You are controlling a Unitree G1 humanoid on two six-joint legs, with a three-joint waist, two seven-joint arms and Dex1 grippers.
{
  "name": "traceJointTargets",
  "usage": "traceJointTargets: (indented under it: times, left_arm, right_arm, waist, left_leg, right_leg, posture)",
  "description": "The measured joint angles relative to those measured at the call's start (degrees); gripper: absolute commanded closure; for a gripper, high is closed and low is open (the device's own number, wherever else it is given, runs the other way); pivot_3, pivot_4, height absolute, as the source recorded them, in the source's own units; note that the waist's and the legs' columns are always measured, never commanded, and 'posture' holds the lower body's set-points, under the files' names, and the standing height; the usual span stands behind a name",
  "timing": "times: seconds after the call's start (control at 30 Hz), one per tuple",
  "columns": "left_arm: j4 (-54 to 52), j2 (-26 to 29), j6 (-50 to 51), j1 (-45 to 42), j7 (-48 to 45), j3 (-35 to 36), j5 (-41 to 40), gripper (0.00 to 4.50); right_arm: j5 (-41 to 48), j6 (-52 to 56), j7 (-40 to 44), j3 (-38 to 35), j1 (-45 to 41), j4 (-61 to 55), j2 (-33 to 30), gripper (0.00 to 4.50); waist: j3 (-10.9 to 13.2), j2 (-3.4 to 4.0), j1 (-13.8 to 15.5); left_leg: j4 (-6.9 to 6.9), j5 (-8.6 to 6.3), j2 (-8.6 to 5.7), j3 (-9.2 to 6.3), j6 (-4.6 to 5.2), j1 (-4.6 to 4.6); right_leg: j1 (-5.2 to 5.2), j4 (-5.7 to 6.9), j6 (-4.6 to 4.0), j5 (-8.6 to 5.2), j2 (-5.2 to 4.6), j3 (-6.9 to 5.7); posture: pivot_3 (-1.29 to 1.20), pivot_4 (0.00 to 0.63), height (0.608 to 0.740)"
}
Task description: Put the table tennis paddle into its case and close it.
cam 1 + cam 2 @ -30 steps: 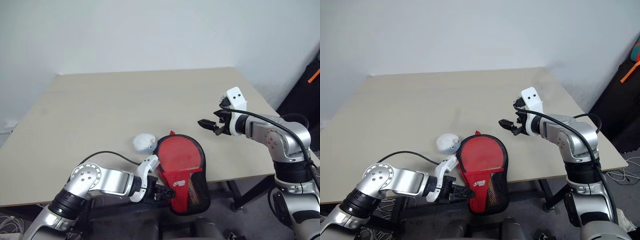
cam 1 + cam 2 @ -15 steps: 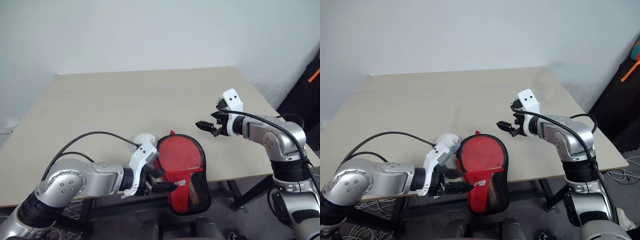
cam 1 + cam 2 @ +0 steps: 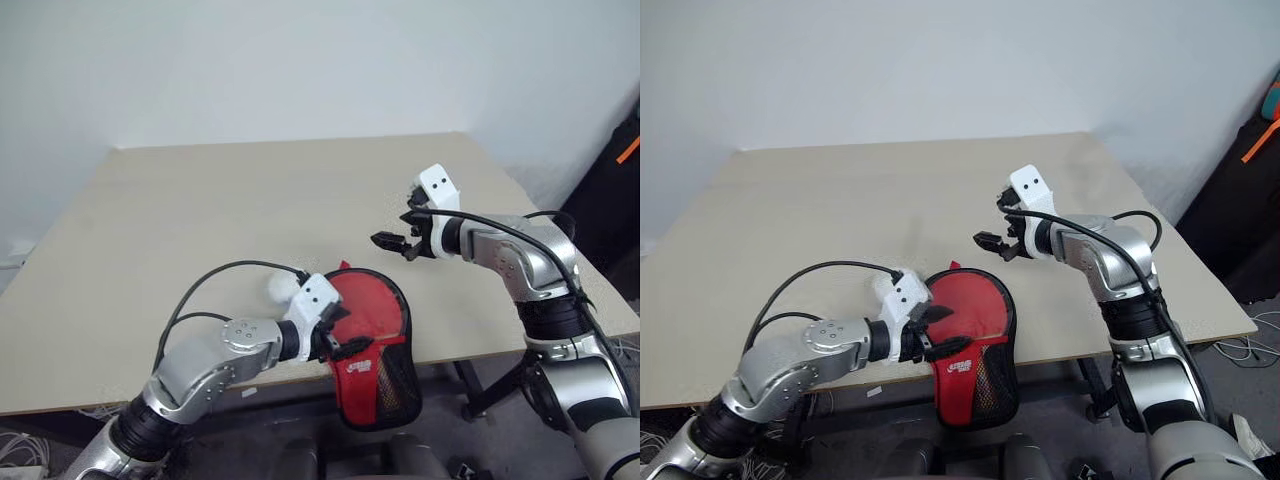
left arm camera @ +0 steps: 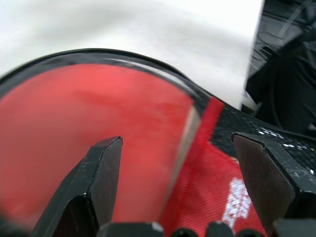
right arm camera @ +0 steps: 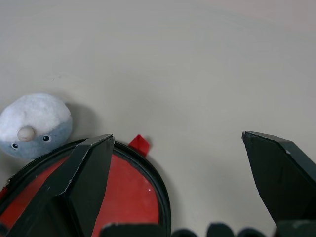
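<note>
Hanging half off the tabletop point(image 3: 200, 200) edge, the soft case point(image 3: 372, 340) looks floppy. Left jaws point(image 3: 338, 335), partly open and empty, hover at its near rim.

Between them shows stiff paddle point(image 4: 89, 128); grip the fabric rim.

Right jaws point(image 5: 182, 187) gape, empty; a small toy point(image 5: 32, 126) crowds one side.

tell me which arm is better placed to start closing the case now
Left, probably. The left gripper hangs open right over the case at the table's near edge, the paddle between its fingers in the wrist view. The right gripper is open too, but hovers apart above the bare table.
</note>
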Motion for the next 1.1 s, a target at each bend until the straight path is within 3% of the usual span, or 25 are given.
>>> traceJointTargets:
  times: [0.3,0.33,0.4,0.67,0.7,1.1]
  left_arm:
    - [4.62,-1.7,-7.08,-0.84,-6.38,-5.06,14.71,0.78]
    - [4.95,-1.7,-8.82,-0.85,-7.13,-5.59,16.61,0.94]
    - [5.45,-2.75,-11.63,-0.83,-8.01,-5.42,18.84,1.36]
    - [7.08,-8.04,-16.74,0.86,-9.4,-2.04,20.67,4.24]
    - [7.53,-8.41,-16.74,0.93,-9.65,-1.75,20.74,4.45]
    - [13.89,-9.21,-21.66,4.27,-17.33,-3.22,24.69,4.45]
  right_arm:
    - [-2.05,-2.6,1.49,1.89,-1.38,2.89,2.58,0.0]
    - [-2.15,-2.81,1.61,1.89,-1.46,3.34,2.73,0.0]
    - [-2.29,-3.07,1.82,1.92,-1.51,3.99,2.93,0.0]
    - [-3.37,-3.51,2.41,2.25,-1.75,4.67,3.74,0.0]
    - [-3.38,-3.52,2.46,2.25,-1.79,4.77,3.87,0.0]
    - [-4.43,-5.62,6.25,3.7,-3.87,7.97,4.47,0.0]
  waist:
    - [0.02,0.01,0.03]
    - [0.02,0.01,0.01]
    - [0.02,0.01,0.05]
    - [0.02,0.01,0.01]
    - [0.02,0.01,0.01]
    - [0.02,0.03,-0.02]
  left_leg:
    - [0.03,0.0,0.0,-0.05,0.01,-0.01]
    - [0.03,0.0,0.0,-0.05,0.01,0.0]
    - [0.03,0.0,0.0,-0.07,0.01,0.0]
    - [0.05,0.0,0.02,-0.09,0.01,0.01]
    - [0.06,0.0,0.02,-0.09,0.01,0.01]
    - [0.08,0.0,0.02,-0.11,0.01,0.02]
  right_leg:
    - [0.01,0.04,0.02,0.01,0.01,-0.02]
    - [0.01,0.04,0.02,0.01,0.01,-0.01]
    - [0.01,0.06,0.02,0.01,0.01,-0.02]
    - [0.01,0.13,0.07,0.04,0.02,-0.04]
    - [0.01,0.14,0.08,0.04,0.02,-0.04]
    - [0.03,0.14,0.13,0.07,0.02,-0.07]
  posture:
    - [0.0,0.0,0.74]
    - [0.0,0.0,0.74]
    - [0.0,0.0,0.74]
    - [0.0,0.0,0.74]
    - [0.0,0.0,0.74]
    - [0.0,0.0,0.74]
